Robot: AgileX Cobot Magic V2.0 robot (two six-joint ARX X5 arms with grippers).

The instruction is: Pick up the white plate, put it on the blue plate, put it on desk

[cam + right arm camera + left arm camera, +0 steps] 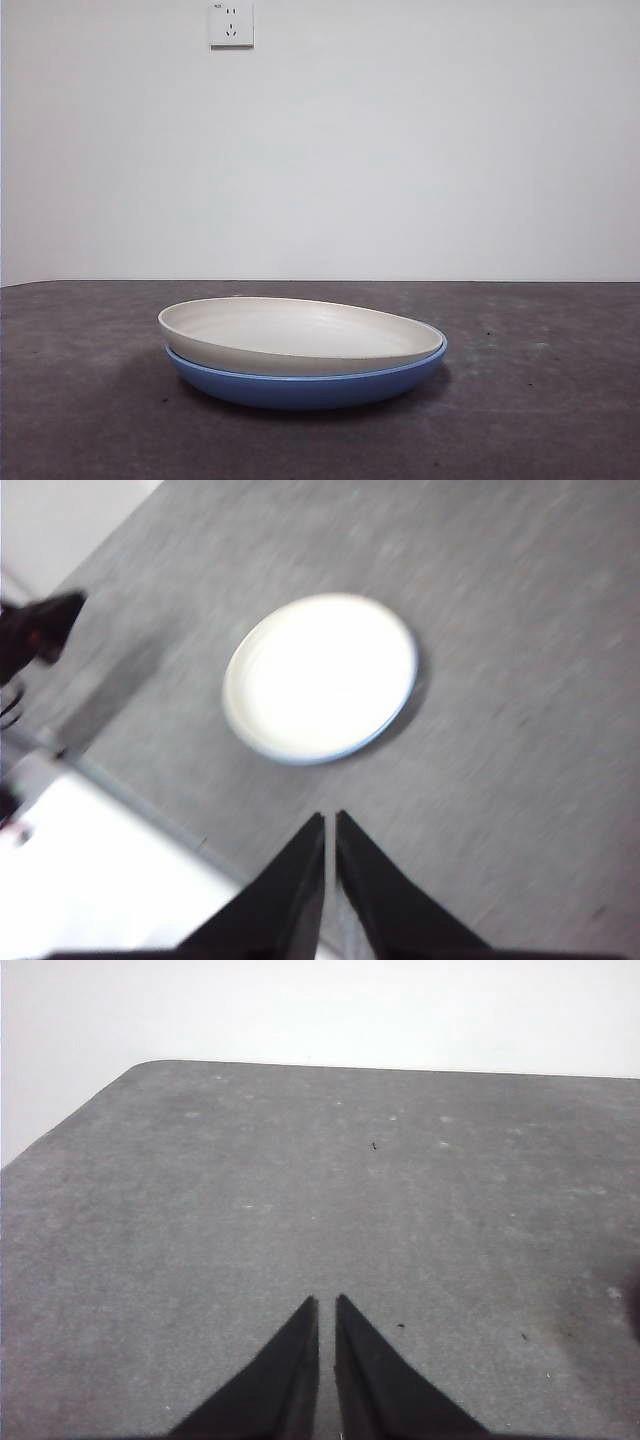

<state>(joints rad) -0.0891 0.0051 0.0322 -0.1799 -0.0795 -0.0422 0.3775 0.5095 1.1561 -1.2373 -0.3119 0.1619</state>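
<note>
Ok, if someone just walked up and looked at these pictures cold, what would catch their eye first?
First the white plate, nested in the blue plate and tilted, its left rim riding higher, both in the middle of the dark desk. Next, the white wall outlet high on the bare wall behind. Neither arm is near the stack: the right gripper hangs well away from the plates with its jaws shut, and the left gripper, also shut, faces only bare desk.

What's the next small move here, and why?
Probably keep drawing the right gripper back from the white plate and leave it shut. The plate already sits tilted in the blue plate, both grippers are shut and clear, and only the right one faces the stack.
</note>
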